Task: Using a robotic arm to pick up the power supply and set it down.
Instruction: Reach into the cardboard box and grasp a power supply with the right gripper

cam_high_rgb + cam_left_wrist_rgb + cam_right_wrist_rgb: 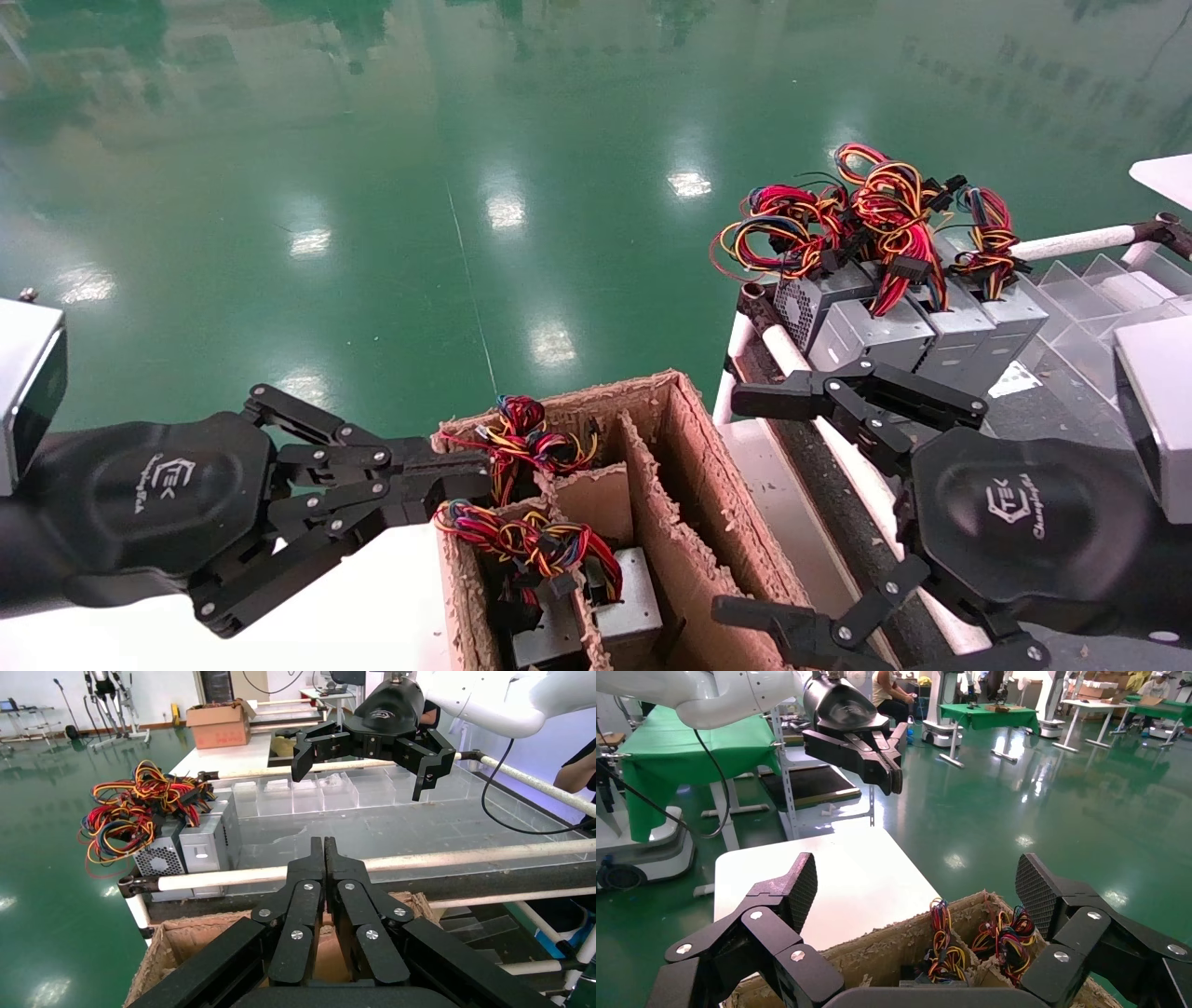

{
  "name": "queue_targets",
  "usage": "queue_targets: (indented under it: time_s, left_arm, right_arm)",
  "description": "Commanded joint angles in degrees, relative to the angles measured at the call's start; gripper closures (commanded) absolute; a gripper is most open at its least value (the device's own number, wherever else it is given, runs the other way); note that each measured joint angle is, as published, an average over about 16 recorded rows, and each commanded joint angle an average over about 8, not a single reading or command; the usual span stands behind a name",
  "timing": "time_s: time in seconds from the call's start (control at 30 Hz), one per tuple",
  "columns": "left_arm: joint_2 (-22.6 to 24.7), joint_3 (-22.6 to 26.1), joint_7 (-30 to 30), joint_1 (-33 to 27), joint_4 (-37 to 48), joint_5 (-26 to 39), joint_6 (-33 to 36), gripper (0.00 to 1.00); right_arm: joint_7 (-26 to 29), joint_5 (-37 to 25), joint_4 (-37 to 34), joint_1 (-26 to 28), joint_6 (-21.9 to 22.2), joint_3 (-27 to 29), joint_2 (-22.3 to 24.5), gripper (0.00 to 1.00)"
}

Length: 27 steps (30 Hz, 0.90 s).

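Nearest, at five o'clock: right gripper [782, 508] spread wide, empty, beside the cardboard box [689, 485]. At eight o'clock: left gripper [461, 485] pressed together, empty. Power supply [626, 606] at six o'clock, in its compartment, not yet grasped; pickup and set-down remaining.

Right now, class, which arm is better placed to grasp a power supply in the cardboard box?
Probably right: the right gripper is open beside the cardboard box holding a power supply; the left gripper is shut.
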Motion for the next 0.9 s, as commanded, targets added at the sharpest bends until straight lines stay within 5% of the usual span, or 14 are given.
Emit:
queue_targets:
  time_s: [0.03,0.3,0.9]
  left_arm:
    - [0.0,0.0,0.0,0.0,0.0,0.0,0.0,0.98]
    - [0.0,0.0,0.0,0.0,0.0,0.0,0.0,0.00]
    - [0.0,0.0,0.0,0.0,0.0,0.0,0.0,0.00]
  right_arm:
    - [0.0,0.0,0.0,0.0,0.0,0.0,0.0,0.00]
    - [0.0,0.0,0.0,0.0,0.0,0.0,0.0,0.00]
    - [0.5,-2.8,0.1,0.1,2.1,-1.2,-1.0,0.00]
